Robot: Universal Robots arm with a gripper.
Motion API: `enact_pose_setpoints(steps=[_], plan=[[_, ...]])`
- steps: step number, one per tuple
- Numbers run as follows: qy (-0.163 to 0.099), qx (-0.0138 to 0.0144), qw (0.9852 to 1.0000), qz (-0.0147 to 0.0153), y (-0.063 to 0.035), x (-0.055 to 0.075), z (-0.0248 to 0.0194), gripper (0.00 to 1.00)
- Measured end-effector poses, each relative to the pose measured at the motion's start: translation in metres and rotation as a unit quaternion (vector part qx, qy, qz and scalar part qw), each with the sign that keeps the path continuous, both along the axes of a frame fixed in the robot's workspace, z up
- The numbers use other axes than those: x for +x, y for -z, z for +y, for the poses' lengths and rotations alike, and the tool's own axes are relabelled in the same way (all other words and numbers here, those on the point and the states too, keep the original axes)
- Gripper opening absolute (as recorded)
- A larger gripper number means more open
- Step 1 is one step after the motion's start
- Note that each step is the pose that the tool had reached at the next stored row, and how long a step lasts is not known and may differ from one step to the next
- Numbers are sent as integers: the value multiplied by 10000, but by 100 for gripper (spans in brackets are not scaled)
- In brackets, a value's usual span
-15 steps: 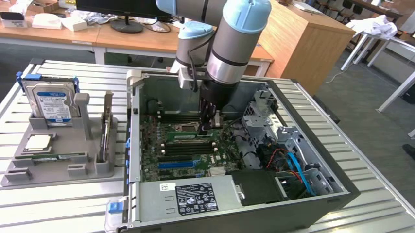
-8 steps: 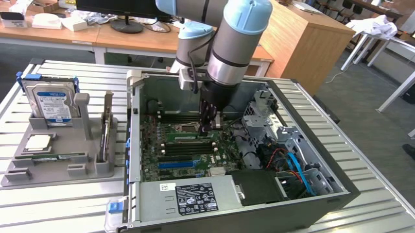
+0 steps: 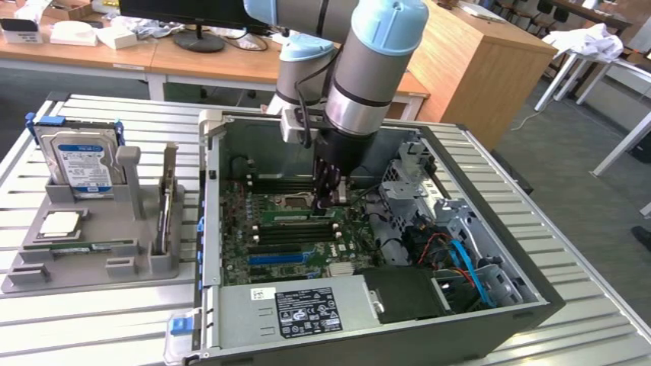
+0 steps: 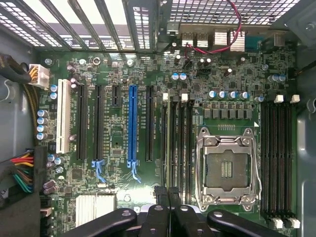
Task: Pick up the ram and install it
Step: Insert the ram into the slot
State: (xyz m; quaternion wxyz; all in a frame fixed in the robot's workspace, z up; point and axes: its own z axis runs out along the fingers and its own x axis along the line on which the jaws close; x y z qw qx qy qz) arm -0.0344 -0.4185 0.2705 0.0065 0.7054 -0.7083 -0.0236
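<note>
The ram (image 3: pixel 288 215) is a thin green stick held in my gripper above the long black motherboard slots, next to the empty CPU socket (image 4: pixel 227 168). My gripper (image 3: pixel 323 201) reaches down inside the open computer case and grips that stick near one end. In the wrist view the black fingers of the gripper (image 4: pixel 167 193) are closed on the stick, right above the bank of memory slots (image 4: pixel 174 143).
The case walls (image 3: pixel 209 229) and the drive cage (image 3: pixel 407 179) close in around the arm. The power supply (image 3: pixel 305 305) lies at the case's near side. On the exterior view's left, a grey tray (image 3: pixel 152 263) holds a hard drive (image 3: pixel 81 164) and other parts.
</note>
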Motion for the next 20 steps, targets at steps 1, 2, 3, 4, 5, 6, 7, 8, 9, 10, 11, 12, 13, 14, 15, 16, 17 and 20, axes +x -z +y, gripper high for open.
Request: enact_pose_setpoints(steps=[1,2,3,4,5,6,7,8,9,10,11,12,13,14,15,16,17,20], plan=[[0,-1,10000,0,1,0,-1,11],[0,0,10000,-2,4,0,-1,11],[0,0,10000,-3,9,0,0,11],[-1,0,10000,-5,13,1,0,11],[0,0,10000,-8,19,1,0,11],[0,0,10000,-9,25,0,0,11],[0,0,10000,-13,32,0,0,11],[-1,0,10000,-15,40,1,0,11],[0,0,10000,-18,46,0,0,11],[0,0,10000,-20,53,0,0,11],[0,0,10000,-22,61,0,0,11],[0,0,10000,-24,68,0,0,11],[0,0,10000,-25,75,0,0,11],[0,0,10000,-26,82,0,0,11],[0,0,10000,-28,89,0,0,11],[0,0,10000,-29,94,0,0,11],[0,-1,10000,-29,94,0,0,11],[0,-1,10000,-29,95,0,0,11]])
